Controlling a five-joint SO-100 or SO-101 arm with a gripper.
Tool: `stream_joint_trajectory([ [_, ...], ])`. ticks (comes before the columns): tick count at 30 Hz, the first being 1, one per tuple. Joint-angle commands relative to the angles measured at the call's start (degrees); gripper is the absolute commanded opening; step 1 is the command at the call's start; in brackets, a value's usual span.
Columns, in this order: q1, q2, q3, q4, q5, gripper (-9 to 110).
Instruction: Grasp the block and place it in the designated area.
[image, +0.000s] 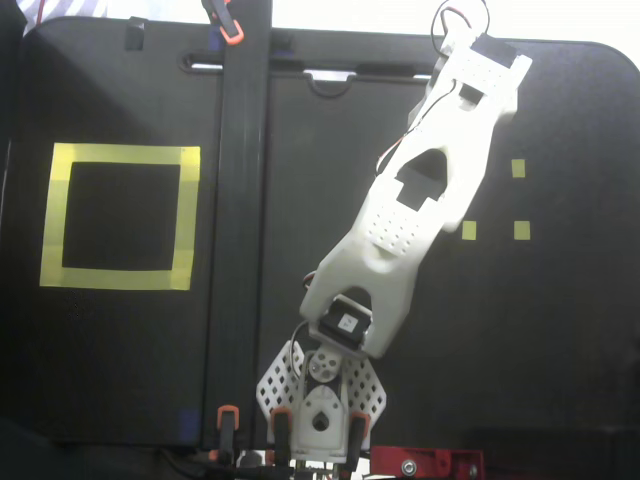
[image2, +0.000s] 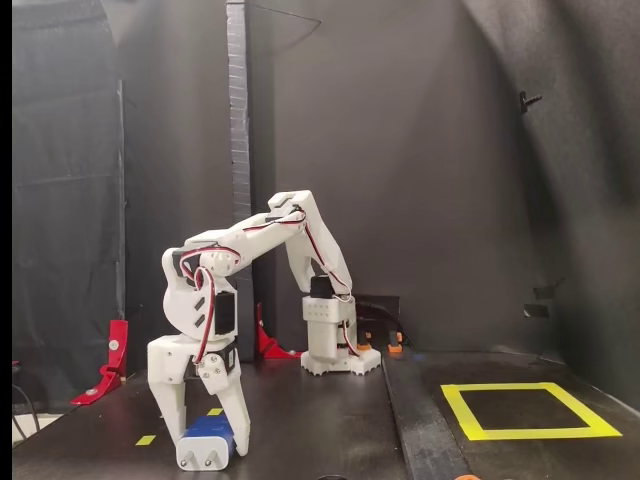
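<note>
In a fixed view from above, the white arm (image: 420, 215) reaches away from its base toward the far edge of the black worktop (image: 560, 330), beside the small yellow tape squares (image: 519, 230). The arm covers both the tool and the block here, so neither shows. The designated area (image: 120, 216) lies well apart from the arm, across a raised dark strip (image: 238, 250) that divides the worktop.

In a fixed view from the side, the tool (image2: 200, 450) stands upright, fingers pointing down, narrowed around the block (image2: 207, 445). One finger sits on each side of the block, and both appear to press against it. The block rests on the worktop with its two light prongs facing the camera. The designated area (image2: 527, 410) is far from the block, beyond the strip.

The grasp looks made, so lifting seems next. The block's rounded sides could let it slip or twist out if the squeeze is light. A low carry might catch the block on the strip and knock it loose before it reaches the designated area.
</note>
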Motion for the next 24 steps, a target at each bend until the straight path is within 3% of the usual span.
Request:
stream_joint_trajectory([
  [1,0.35,0.35,0.09,-0.79,0.26,18],
  [24,0.00,20.04,-0.44,15.21,0.44,18],
])
